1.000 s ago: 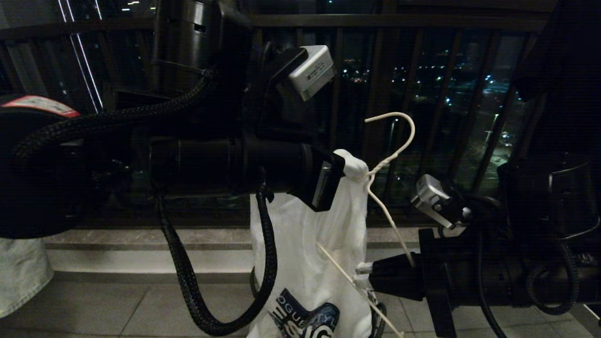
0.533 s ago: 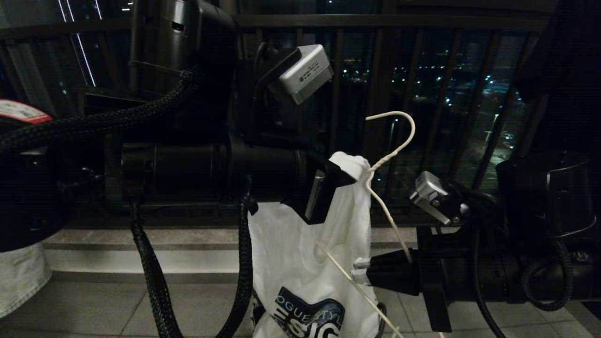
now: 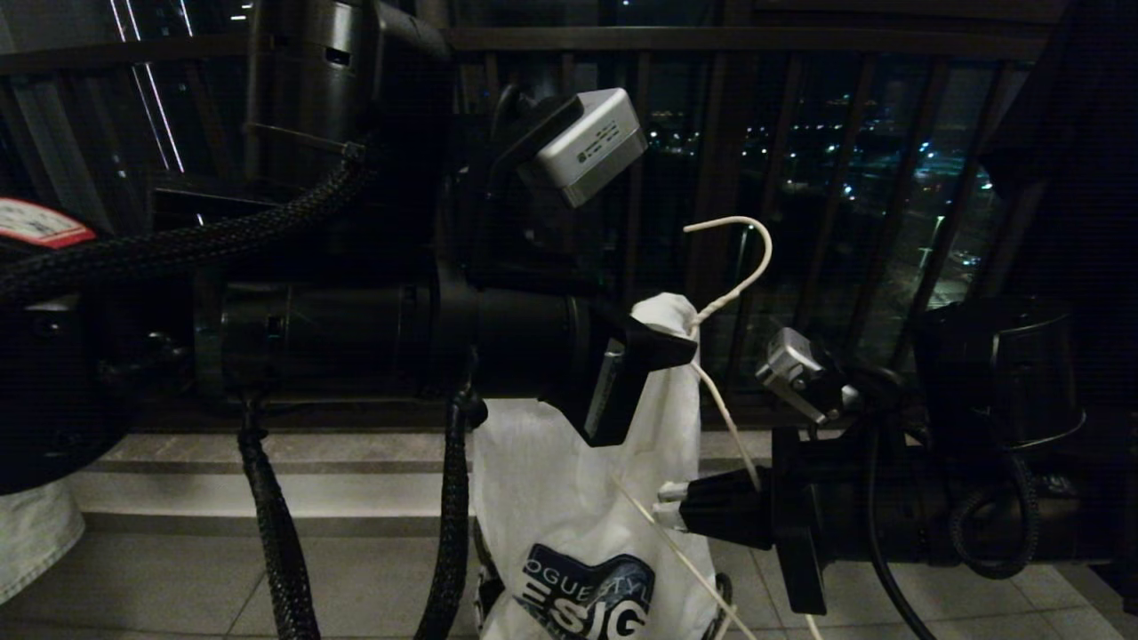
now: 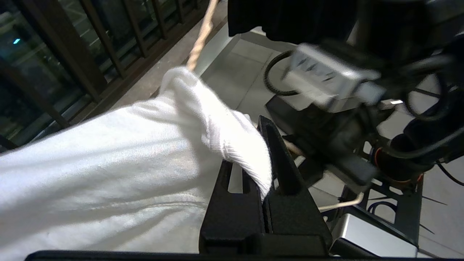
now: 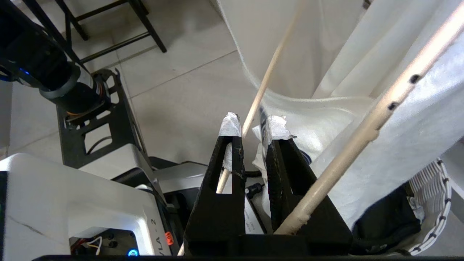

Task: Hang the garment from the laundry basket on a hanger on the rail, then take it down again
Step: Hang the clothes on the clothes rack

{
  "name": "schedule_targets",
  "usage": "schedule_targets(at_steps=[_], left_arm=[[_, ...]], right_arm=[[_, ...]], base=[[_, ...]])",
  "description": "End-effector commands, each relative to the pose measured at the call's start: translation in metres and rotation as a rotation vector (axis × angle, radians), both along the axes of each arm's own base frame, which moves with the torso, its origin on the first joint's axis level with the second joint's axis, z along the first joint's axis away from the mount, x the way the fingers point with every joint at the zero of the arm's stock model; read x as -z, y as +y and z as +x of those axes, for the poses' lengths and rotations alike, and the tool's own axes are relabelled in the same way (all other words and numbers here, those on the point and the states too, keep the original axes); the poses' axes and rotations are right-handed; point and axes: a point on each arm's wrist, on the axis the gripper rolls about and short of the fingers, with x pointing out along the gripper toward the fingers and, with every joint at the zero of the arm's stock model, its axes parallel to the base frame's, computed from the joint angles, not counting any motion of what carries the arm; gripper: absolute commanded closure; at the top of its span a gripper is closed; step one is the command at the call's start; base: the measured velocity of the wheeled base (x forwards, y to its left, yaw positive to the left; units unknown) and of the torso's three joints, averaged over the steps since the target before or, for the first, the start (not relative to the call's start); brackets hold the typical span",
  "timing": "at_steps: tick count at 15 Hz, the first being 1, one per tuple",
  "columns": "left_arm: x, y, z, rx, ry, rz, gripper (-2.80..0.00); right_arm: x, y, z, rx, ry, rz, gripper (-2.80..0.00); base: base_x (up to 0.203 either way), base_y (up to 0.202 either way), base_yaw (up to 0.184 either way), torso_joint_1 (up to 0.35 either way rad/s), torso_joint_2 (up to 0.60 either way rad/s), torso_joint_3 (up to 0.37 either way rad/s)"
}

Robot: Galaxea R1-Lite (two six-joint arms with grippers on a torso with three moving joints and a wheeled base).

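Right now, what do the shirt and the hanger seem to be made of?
The garment looks like soft white knit cotton: fine ribbing, limp folds. The hanger looks like thin wire with a cream coating, going by its twisted neck; the coating material is unclear.

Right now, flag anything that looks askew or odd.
The hanger sits tilted, off any rail, held low by the right end effector. The T-shirt hangs bunched by its collar from the left end effector, beside the hanger's neck.
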Motion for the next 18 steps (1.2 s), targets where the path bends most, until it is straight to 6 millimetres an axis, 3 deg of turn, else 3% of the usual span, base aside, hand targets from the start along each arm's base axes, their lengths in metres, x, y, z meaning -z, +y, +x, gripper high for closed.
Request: schedule_targets(at_steps=[1, 10, 18], left_arm=[[-0.005, 0.004, -0.005, 0.007, -0.011, -0.012, 0.0], [-0.007, 0.01, -0.023, 0.046, -0.017, -0.02, 0.0], [-0.019, -0.002, -0.011, 0.022, 0.013, -0.076, 0.0]], right_arm=[[0.003, 0.0, 0.002, 0.0, 0.007, -0.002, 0.0], [0.004, -0.006, 0.008, -0.011, 0.026, 0.013, 0.0], [0.007, -0.007, 0.003, -0.093, 0.064, 0.042, 0.0]], base=[[0.0, 0.0, 0.0, 0.0, 0.0, 0.0], [0.0, 0.0, 0.0, 0.0, 0.0, 0.0], [0.0, 0.0, 0.0, 0.0, 0.0, 0.0]])
